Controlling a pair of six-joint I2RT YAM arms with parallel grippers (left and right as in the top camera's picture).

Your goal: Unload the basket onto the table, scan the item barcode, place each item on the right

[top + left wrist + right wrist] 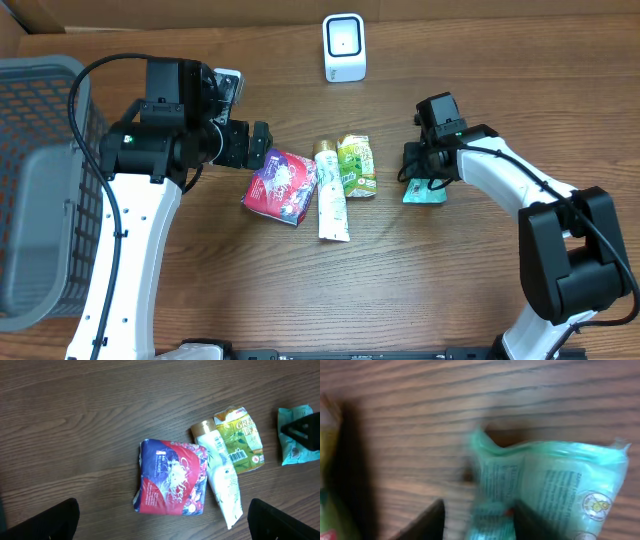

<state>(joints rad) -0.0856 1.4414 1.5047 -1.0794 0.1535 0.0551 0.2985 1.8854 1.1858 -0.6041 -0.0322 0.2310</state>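
A teal packet (424,193) lies on the table at the right, its printed side up (560,485). My right gripper (418,165) sits right over it, jaws parted. The packet's left edge is between the two dark fingers (427,522), with a gap on the left side (477,520). The white scanner (344,47) stands at the back centre. My left gripper (262,158) hovers wide open above a red packet (172,477), holding nothing (162,520). A barcode shows on the green packet (240,440).
A white tube (331,195) lies between the red packet (281,187) and the green packet (356,165) mid-table. A grey mesh basket (40,150) fills the left edge.
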